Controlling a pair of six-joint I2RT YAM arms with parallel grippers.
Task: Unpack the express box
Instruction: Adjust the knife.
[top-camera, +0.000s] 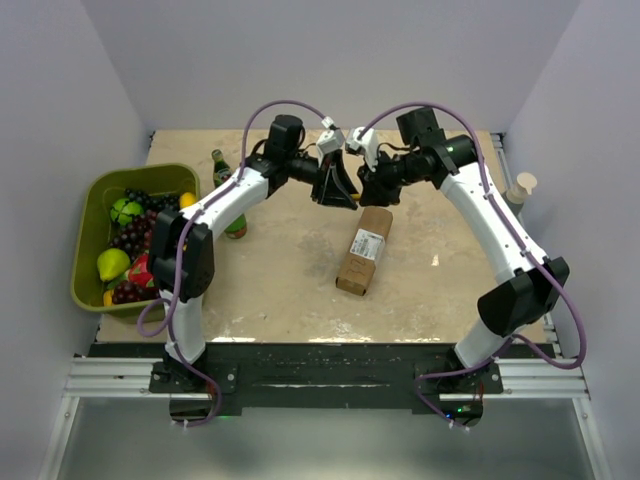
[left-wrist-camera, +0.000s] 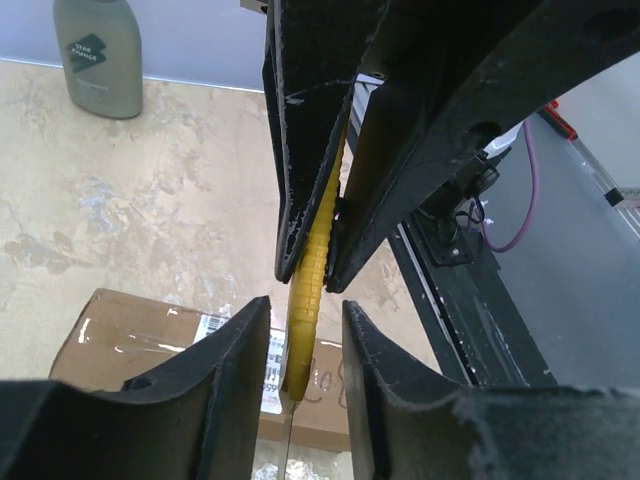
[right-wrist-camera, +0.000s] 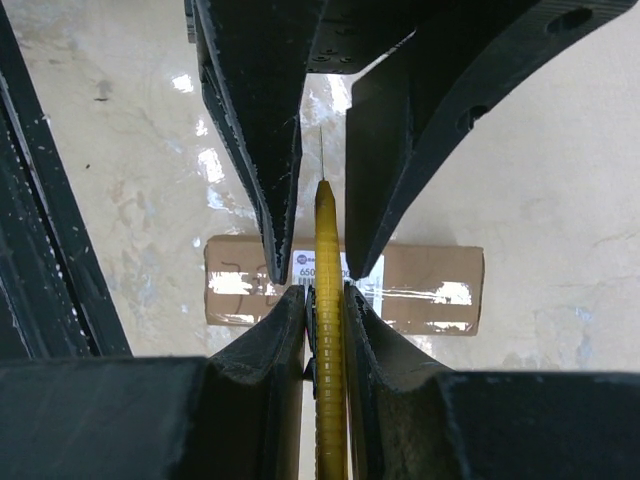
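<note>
The express box (top-camera: 364, 250), a brown carton with a white label, lies flat on the table just in front of both grippers; it also shows below them in the wrist views (left-wrist-camera: 150, 340) (right-wrist-camera: 430, 285). My right gripper (top-camera: 372, 185) (right-wrist-camera: 324, 292) is shut on a slim yellow utility knife (right-wrist-camera: 330, 380) held above the box. My left gripper (top-camera: 335, 188) (left-wrist-camera: 305, 310) faces it, its fingers on either side of the knife's blade end (left-wrist-camera: 308, 300) with a gap on each side, not touching it. In the top view only a small piece of the knife shows between the grippers.
A green bin (top-camera: 95, 200) full of fruit stands at the left edge. A green bottle (top-camera: 228, 195) stands beside the left arm. A grey bottle (left-wrist-camera: 98, 55) stands at the right wall. A small pale object (top-camera: 522, 187) sits at the right edge.
</note>
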